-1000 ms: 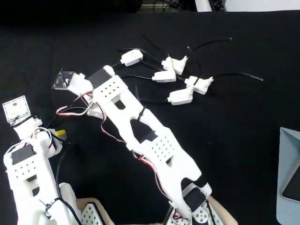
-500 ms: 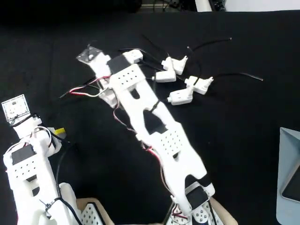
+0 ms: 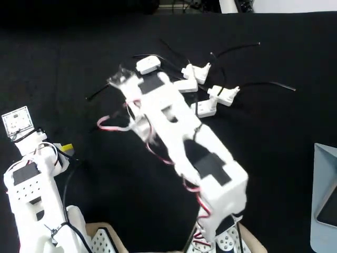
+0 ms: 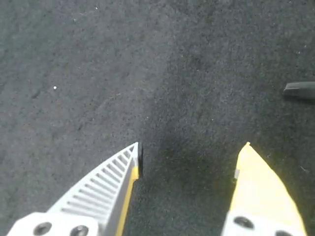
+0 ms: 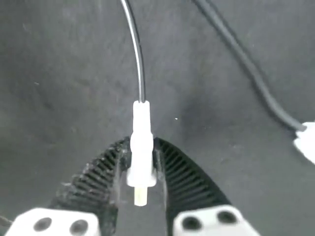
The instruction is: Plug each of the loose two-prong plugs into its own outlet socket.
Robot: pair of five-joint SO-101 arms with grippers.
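Here, right arm (image 3: 179,126) outstretched, pincer (image 5: 141,146) clamping plug (image 5: 140,123)

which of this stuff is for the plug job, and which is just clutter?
Job:
- plug, clamped in right gripper
- white plug and socket pieces, loose in a cluster
- left gripper, open and empty

Lying about:
- grey tray
- dark flat thing in it
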